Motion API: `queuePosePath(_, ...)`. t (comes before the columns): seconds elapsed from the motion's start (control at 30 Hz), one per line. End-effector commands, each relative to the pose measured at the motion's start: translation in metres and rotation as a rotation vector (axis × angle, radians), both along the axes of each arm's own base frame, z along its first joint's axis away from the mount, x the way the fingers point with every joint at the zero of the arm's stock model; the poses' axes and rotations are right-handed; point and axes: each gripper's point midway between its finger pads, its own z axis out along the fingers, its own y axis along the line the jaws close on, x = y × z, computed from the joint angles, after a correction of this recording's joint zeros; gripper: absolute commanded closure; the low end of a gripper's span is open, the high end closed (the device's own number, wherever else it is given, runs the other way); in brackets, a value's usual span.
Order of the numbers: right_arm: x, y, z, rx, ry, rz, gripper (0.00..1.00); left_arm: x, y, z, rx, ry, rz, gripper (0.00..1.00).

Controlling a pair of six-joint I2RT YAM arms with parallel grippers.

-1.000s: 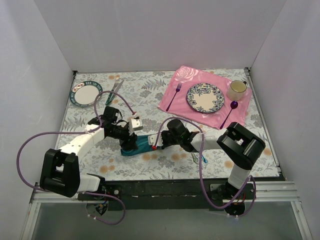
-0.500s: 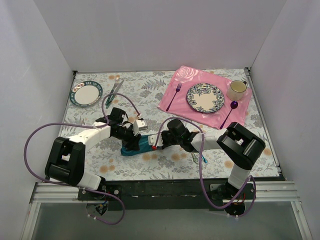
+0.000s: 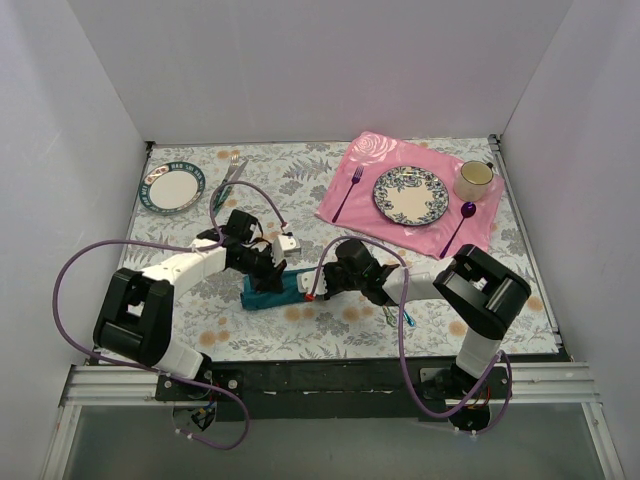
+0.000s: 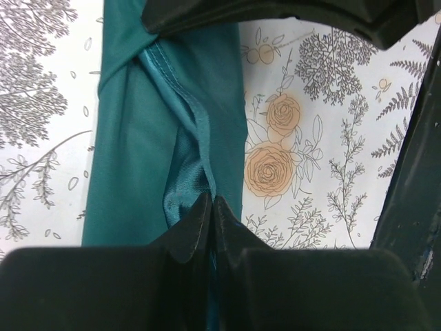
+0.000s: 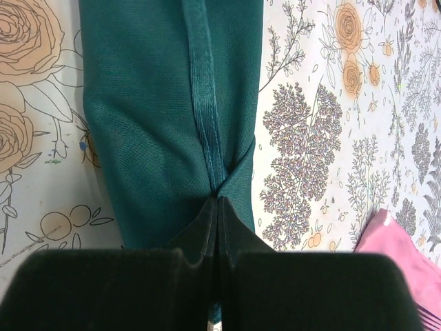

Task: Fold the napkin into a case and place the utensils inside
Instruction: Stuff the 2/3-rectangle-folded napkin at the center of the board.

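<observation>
Napkin [image 3: 290,290] is found folded into a narrow teal strip, laid flat on the floral table [image 3: 330,335], toward the near edge between the two arms. Left gripper [image 3: 272,275] is set over the strip's left part. In its wrist view the fingertips [image 4: 196,224] are seen pressed together, with a raised, shiny fold of the cloth pinched between them. Right gripper [image 3: 313,291] is set at the strip's right end. Its fingertips [image 5: 207,222] are closed on the stitched hem ridge. Utensils [image 3: 408,320] are noted on the table beneath the right forearm, apart from the napkin and partly hidden by a cable.
</observation>
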Motion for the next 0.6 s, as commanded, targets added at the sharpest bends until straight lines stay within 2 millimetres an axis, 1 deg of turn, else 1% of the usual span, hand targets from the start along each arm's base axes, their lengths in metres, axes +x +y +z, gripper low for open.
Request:
queuePosePath(0.0, -0.010, 0.002, 0.005, 0.022, -0.013, 0.050, 0.99, 0.016, -0.011, 0.032, -0.064, -0.109, -0.024, 1.00)
queuePosePath(0.1, -0.011, 0.002, 0.005, 0.024, -0.017, 0.057, 0.99, 0.024, -0.013, 0.039, -0.067, -0.142, -0.013, 1.00)
queuePosePath(0.17, -0.011, 0.002, 0.005, 0.025, -0.019, 0.061, 0.99, 0.031, -0.012, 0.039, -0.053, -0.155, 0.007, 1.00)
queuePosePath(0.3, -0.012, 0.001, 0.006, 0.027, -0.027, 0.068, 0.99, 0.043, -0.010, 0.029, -0.023, -0.181, 0.026, 1.00)
queuePosePath(0.33, -0.013, 0.001, 0.004, 0.025, -0.024, 0.071, 0.99, 0.044, -0.010, 0.024, -0.016, -0.168, 0.027, 1.00)
queuePosePath(0.4, -0.013, 0.000, 0.004, 0.025, -0.027, 0.071, 0.99, 0.048, -0.011, 0.020, -0.015, -0.162, 0.037, 1.00)
queuePosePath(0.57, -0.013, 0.001, 0.006, 0.032, -0.030, 0.073, 0.99, 0.051, -0.011, -0.006, 0.005, -0.125, 0.054, 1.00)
